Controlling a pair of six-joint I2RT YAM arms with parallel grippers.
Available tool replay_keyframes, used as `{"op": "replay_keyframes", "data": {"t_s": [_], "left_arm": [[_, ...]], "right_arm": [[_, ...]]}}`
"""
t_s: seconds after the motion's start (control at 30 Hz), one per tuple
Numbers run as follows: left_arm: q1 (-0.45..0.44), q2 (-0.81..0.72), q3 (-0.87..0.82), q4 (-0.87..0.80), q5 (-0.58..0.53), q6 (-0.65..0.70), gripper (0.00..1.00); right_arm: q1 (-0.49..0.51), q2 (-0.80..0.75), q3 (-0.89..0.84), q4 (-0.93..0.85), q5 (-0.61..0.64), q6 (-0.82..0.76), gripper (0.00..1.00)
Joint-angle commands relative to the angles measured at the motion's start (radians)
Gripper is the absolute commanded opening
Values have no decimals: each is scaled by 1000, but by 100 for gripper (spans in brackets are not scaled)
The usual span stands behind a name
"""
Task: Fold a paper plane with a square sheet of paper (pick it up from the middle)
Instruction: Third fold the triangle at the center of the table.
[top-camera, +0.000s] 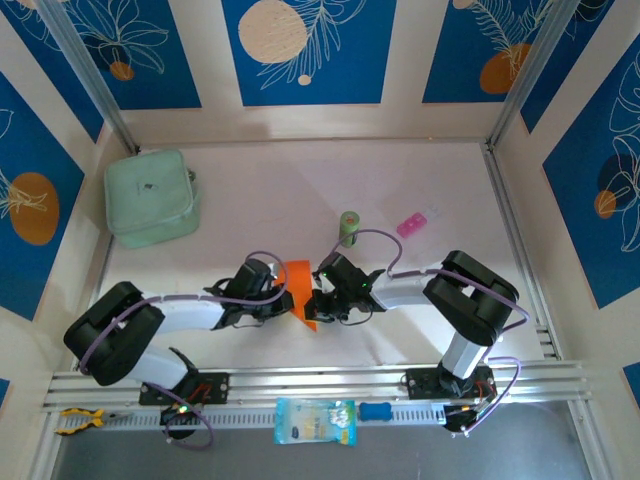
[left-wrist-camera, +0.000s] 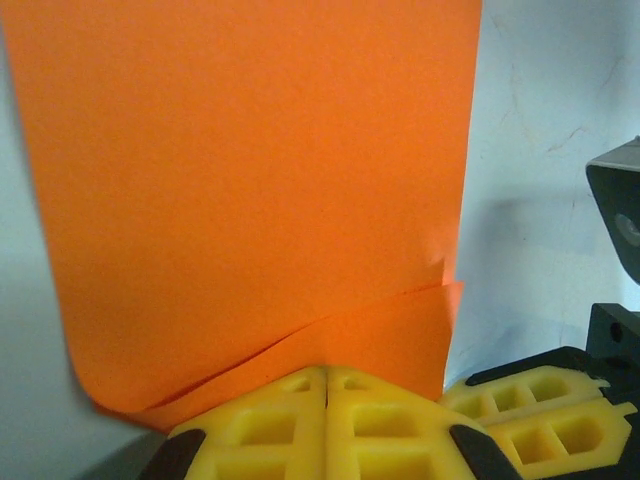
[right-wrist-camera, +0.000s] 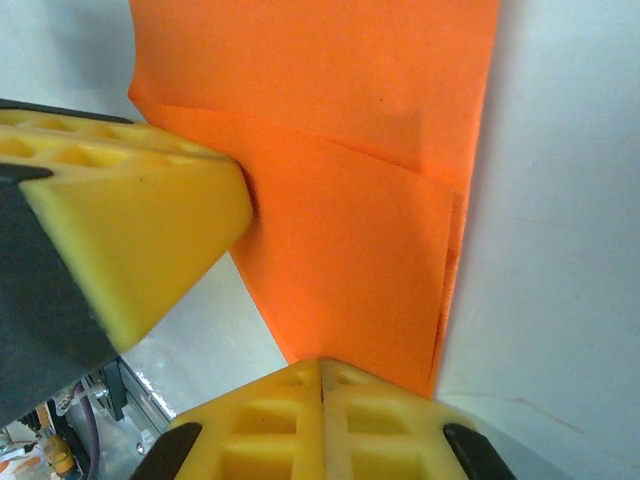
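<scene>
The square sheet of paper (top-camera: 298, 283) is bright orange and lies folded over on the white table, mid-front. In the left wrist view the paper (left-wrist-camera: 260, 180) has a top layer lifting off a lower flap, with a curled fold at lower left. My left gripper (top-camera: 284, 303) is shut, its yellow fingertips (left-wrist-camera: 300, 400) set against the paper's near edge. My right gripper (top-camera: 319, 301) is shut too, tips meeting at a pointed corner of the paper (right-wrist-camera: 340, 250). The left gripper's fingers (right-wrist-camera: 150, 190) touch the paper's left edge in the right wrist view. The paper is pinched between the right gripper's jaws.
A mint-green pouch (top-camera: 151, 198) sits at the back left. A small green can (top-camera: 348, 228) and a pink packet (top-camera: 415, 222) stand just behind the right arm. On the front rail lie a blue-white packet (top-camera: 314, 421), a blue handle (top-camera: 378, 411) and yellow pliers (top-camera: 78, 420).
</scene>
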Motion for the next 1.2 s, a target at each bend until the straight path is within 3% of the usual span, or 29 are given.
{"op": "replay_keyframes", "data": {"t_s": [0.0, 0.47, 0.77, 0.93, 1.17], "left_arm": [[49, 8, -18, -58, -31, 45, 3], [199, -4, -29, -74, 43, 97, 2], [207, -137, 15, -179, 52, 119, 4], [170, -205, 16, -176, 53, 84, 5], [-22, -129, 4, -74, 10, -12, 3]], "right_arm": [[8, 21, -52, -160, 45, 2, 2], [8, 20, -48, -168, 48, -6, 1], [9, 15, -42, -169, 53, -9, 1], [8, 15, -44, -161, 58, 2, 1], [8, 26, -49, -128, 57, 28, 1]]}}
